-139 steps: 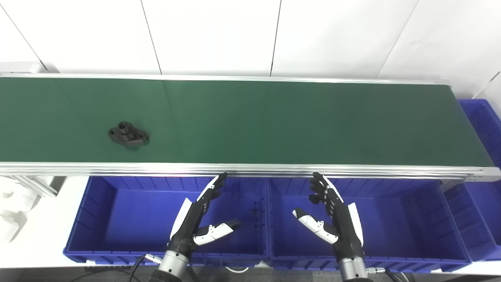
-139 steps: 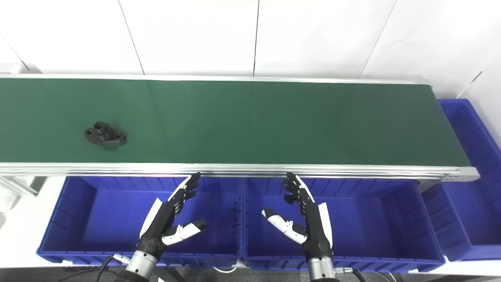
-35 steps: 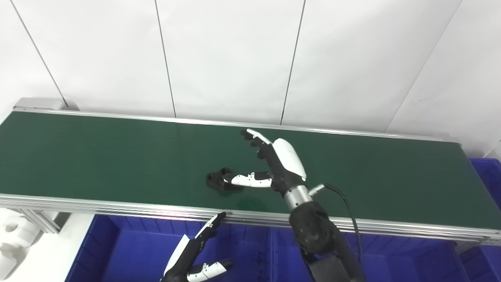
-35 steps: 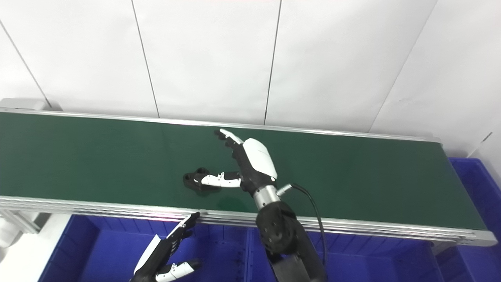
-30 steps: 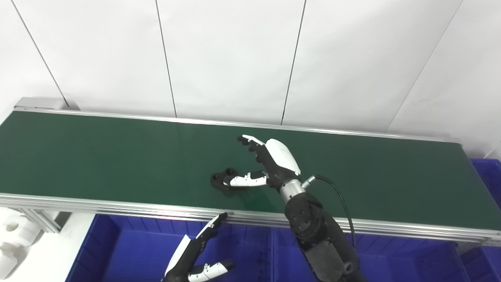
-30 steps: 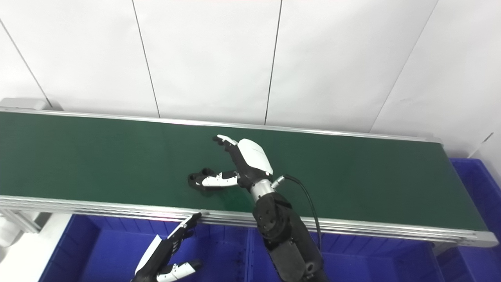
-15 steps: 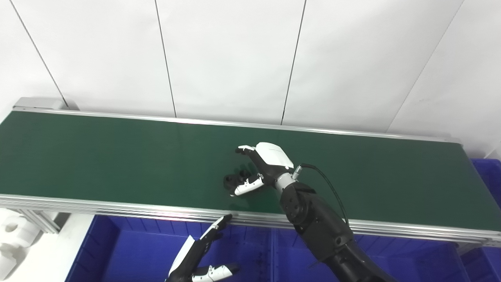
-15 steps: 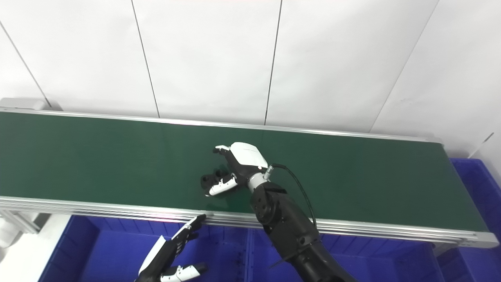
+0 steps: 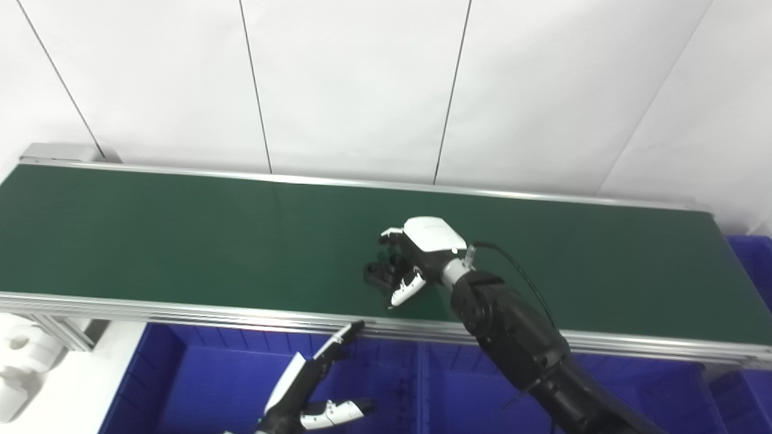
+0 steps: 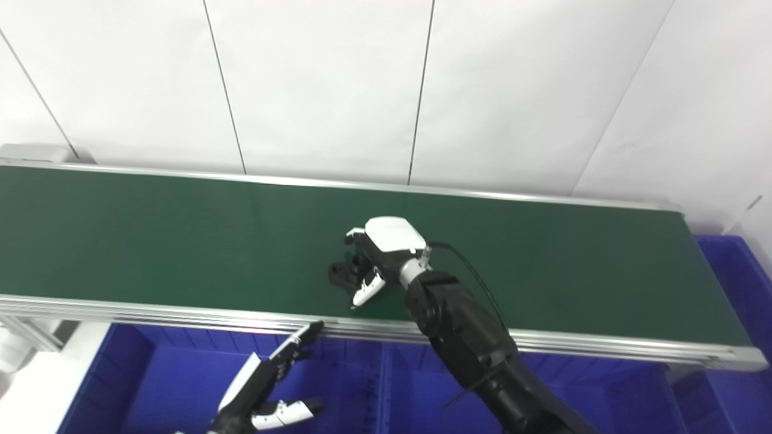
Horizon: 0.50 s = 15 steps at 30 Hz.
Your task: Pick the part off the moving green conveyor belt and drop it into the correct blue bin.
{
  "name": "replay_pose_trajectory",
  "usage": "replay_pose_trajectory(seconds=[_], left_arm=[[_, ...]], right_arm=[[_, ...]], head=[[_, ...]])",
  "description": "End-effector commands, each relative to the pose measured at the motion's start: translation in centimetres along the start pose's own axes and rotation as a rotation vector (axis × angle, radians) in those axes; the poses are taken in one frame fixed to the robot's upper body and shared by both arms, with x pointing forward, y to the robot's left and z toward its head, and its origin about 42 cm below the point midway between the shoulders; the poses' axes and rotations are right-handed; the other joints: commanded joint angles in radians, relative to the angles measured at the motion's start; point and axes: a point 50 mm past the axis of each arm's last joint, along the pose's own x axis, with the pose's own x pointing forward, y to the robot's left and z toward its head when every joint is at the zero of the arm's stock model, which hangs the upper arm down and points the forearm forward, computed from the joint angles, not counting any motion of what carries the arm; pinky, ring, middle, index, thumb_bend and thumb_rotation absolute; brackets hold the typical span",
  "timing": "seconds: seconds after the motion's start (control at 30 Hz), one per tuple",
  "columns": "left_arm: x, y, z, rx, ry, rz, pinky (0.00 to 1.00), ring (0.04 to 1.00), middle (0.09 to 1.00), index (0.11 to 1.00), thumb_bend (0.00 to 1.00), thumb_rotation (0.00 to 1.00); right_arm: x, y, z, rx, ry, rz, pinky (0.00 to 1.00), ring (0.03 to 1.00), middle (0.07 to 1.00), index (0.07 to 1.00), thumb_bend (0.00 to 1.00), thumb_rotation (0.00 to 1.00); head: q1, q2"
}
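Green conveyor belt [image 9: 181, 241] runs the width of the scene below a white panelled wall [image 9: 362, 90], framed by silver rails. Near the middle of the belt, toward its near edge, a small black part [image 9: 379, 275] lies on the belt surface. The right hand [image 9: 416, 259], reaching in over the near rail on a black arm, is curled down over the part from its right side: the fingers [image 9: 391, 236] bend around the far side of it, and the white-tipped thumb [image 9: 401, 292] points down at the belt just in front of it. The hand is partly closed about the part (whether it grips it firmly, or has raised it off the belt at all, cannot be told). The left hand [image 10: 265, 386] hangs low over a blue bin [image 9: 181, 386] below the belt's near rail, holding nothing, fingers stretched toward the rail and thumb spread to the side. A second blue bin [image 10: 733, 271] sits past the belt's right end.
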Motion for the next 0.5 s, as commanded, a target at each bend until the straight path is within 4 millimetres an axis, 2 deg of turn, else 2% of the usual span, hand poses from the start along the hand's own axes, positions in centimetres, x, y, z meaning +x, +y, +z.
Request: replay_pose_trajectory(seconds=[0.0, 0.03, 0.1, 0.13, 0.23, 0.33, 0.47], left_arm=[[0.9, 0.4, 1.4, -0.002, -0.085, 0.014, 0.89, 0.948, 0.963, 0.929, 0.64, 0.60], [0.9, 0.4, 1.5, -0.005, -0.087, 0.016, 0.89, 0.948, 0.963, 0.930, 0.64, 0.60], [0.9, 0.4, 1.6, -0.009, -0.091, 0.020, 0.89, 0.946, 0.962, 0.930, 0.63, 0.59], [0.9, 0.4, 1.7, -0.011, -0.092, 0.021, 0.89, 0.947, 0.963, 0.931, 0.63, 0.59], [0.9, 0.4, 1.7, -0.015, -0.093, 0.030, 0.89, 0.949, 0.962, 0.926, 0.63, 0.59], [1.0, 0.5, 1.7, -0.015, -0.092, 0.030, 0.89, 0.949, 0.961, 0.926, 0.62, 0.59], [1.0, 0.6, 1.7, -0.017, -0.083, 0.030, 0.89, 0.953, 0.963, 0.927, 0.63, 0.59]], right_arm=[[-0.4, 0.4, -0.6, -0.033, 0.032, 0.007, 0.38, 0.450, 0.526, 0.714, 0.62, 0.02], [-0.5, 0.6, -0.6, -0.046, 0.033, 0.003, 0.34, 0.409, 0.503, 0.698, 0.59, 0.01], [-0.8, 1.1, -0.5, -0.064, 0.030, 0.000, 0.31, 0.410, 0.446, 0.560, 0.53, 0.00], [-0.9, 1.3, -0.5, -0.069, 0.028, -0.001, 0.30, 0.404, 0.438, 0.538, 0.53, 0.00], [-1.2, 2.1, -0.5, -0.080, 0.004, -0.024, 0.28, 0.384, 0.428, 0.526, 0.52, 0.00], [-1.4, 2.3, -0.3, -0.083, -0.007, -0.042, 0.30, 0.383, 0.486, 0.543, 0.51, 0.00], [-1.4, 2.3, -0.2, -0.087, -0.017, -0.063, 0.29, 0.372, 0.478, 0.551, 0.51, 0.00]], head=[[-0.001, 0.005], [-0.005, 0.013], [-0.003, 0.016], [-0.003, 0.016], [-0.002, 0.019], [-0.004, 0.023], [-0.007, 0.022]])
